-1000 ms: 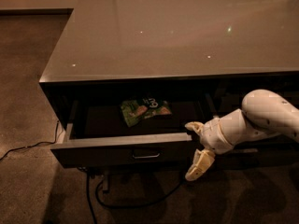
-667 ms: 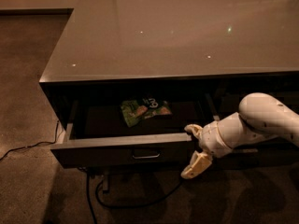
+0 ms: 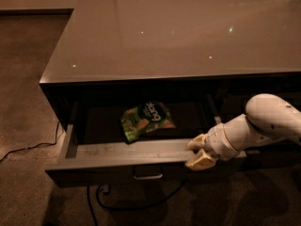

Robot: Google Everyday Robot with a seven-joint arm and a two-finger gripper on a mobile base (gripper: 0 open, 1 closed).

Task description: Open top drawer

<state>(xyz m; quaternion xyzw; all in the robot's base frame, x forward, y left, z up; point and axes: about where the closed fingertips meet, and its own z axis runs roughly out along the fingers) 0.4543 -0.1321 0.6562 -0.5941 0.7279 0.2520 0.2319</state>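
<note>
The hand (image 3: 197, 153) is still at the right end of the drawer front, its lower finger no longer hanging down. Beneath the glossy worktop (image 3: 178, 32), the top drawer (image 3: 117, 150) stands pulled well out, so the task looks all but finished. The hand's fingers are apart. Inside lies a green snack bag (image 3: 146, 120), its white lettering unreadable. The metal pull handle (image 3: 147, 176) is untouched.

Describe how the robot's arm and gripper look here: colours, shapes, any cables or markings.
The arm is smooth, rounded white casing: a bulbous segment narrowing to a ringed white wrist. The gripper, at the front edge of the wide dark grey-brown top drawer, right of its small metal pull handle, is cream-yellow and blunt. No cables or markings show on either.
</note>
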